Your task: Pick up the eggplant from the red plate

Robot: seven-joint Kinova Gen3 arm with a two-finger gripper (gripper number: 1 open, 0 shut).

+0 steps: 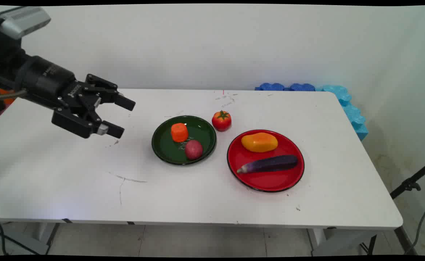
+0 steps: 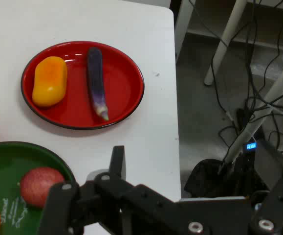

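Note:
My gripper (image 1: pixel 123 117) hangs open and empty above the left part of the white table (image 1: pixel 71 181), its jaws pointing right toward a dark green plate (image 1: pixel 202 131). That plate carries an orange carrot piece (image 1: pixel 179 132) and a reddish potato (image 1: pixel 193 149). A tomato (image 1: pixel 221 120) stands on the table just behind the plate's right side. Further right, a red plate (image 1: pixel 270 181) holds a yellow-orange fruit (image 1: pixel 259 142) and a purple eggplant (image 1: pixel 270 164). The hand view shows the red plate (image 2: pixel 124 83), the eggplant (image 2: pixel 96 81), the yellow-orange fruit (image 2: pixel 49 81), the green plate (image 2: pixel 14 161) and the potato (image 2: pixel 39 185).
Blue foam blocks (image 1: pixel 343 98) line the table's far right corner. A black stand leg (image 1: pixel 412 183) and cables are on the floor at the right. The table's edge and floor cables (image 2: pixel 239 98) appear in the hand view.

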